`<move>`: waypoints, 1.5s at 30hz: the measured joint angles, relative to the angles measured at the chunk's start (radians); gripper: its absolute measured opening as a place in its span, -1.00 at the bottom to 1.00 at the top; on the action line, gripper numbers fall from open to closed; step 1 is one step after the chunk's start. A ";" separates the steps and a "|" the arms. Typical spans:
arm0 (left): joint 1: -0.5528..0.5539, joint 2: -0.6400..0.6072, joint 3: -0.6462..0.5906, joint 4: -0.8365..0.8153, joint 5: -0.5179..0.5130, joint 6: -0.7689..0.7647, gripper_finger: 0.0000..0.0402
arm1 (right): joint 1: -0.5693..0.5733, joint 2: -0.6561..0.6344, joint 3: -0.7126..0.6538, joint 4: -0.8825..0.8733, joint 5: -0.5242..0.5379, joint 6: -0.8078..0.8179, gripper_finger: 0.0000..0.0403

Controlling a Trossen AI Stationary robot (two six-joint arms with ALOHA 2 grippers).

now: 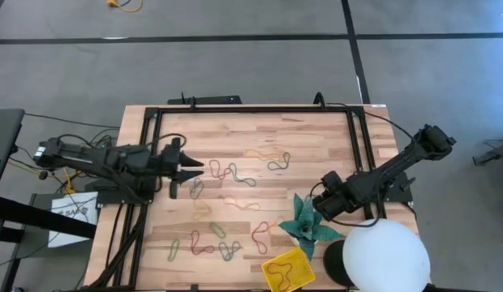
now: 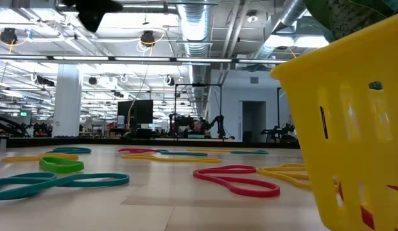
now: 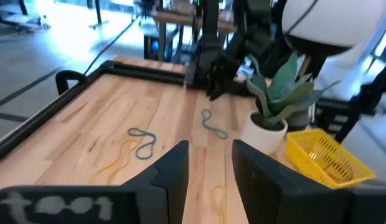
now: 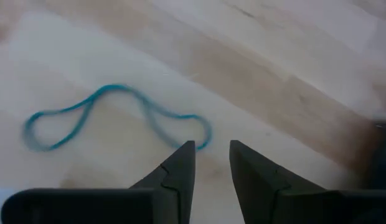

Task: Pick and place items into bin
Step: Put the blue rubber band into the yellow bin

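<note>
— What is seen nearest the front edge of the surface (image 1: 316,130)?
— The yellow tray (image 1: 287,270) is set there, with a red band and a yellow band lying inside it. A potted plant (image 1: 307,223) and a large white ball (image 1: 388,258) are placed beside it.

— And the bands?
— Loose bands (image 1: 227,174) in red, green, yellow and blue are scattered over the middle of the surface.

— How are the hands held?
— The right hand (image 4: 211,163) is held low over a blue band (image 4: 115,115), fingers parted, nothing gripped. The left hand (image 1: 192,169) is held further back at the left side, fingers likewise apart and empty.
</note>
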 joint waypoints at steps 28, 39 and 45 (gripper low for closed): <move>0.000 -0.246 -0.151 0.040 -0.030 -0.069 -0.44 | -0.043 0.194 -0.045 0.128 -0.010 0.007 -0.70; 0.000 -0.246 -0.151 0.040 -0.030 -0.069 -0.44 | -0.045 0.208 -0.044 0.128 0.013 -0.034 -0.97; 0.000 -0.246 -0.151 0.040 -0.030 -0.068 -0.44 | -0.045 0.207 -0.046 0.097 0.022 -0.033 -0.99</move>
